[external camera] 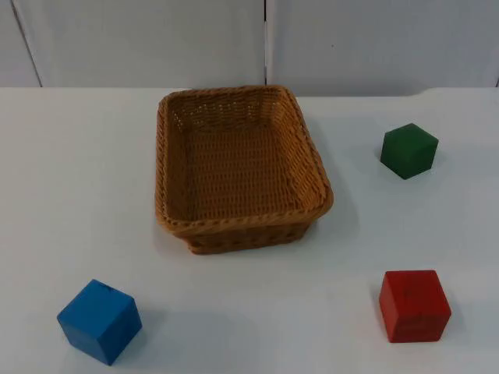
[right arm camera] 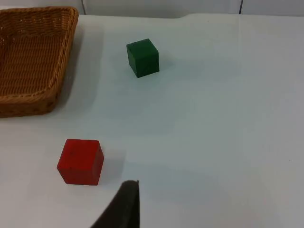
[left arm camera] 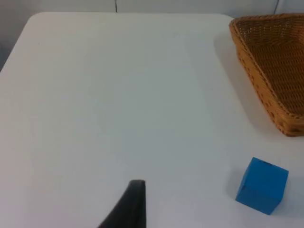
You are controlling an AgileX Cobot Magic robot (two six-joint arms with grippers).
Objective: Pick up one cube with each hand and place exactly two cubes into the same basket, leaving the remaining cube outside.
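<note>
An empty brown woven basket stands in the middle of the table. The blue cube lies at the front left and the red cube at the front right. To the basket's right sits the green cube. My left gripper hovers over bare table, well apart from the blue cube and the basket. My right gripper hangs a short way from the red cube. The green cube and the basket lie farther off.
The white table ends at a grey partition wall behind the basket. Wide open surface lies between the cubes and around the basket.
</note>
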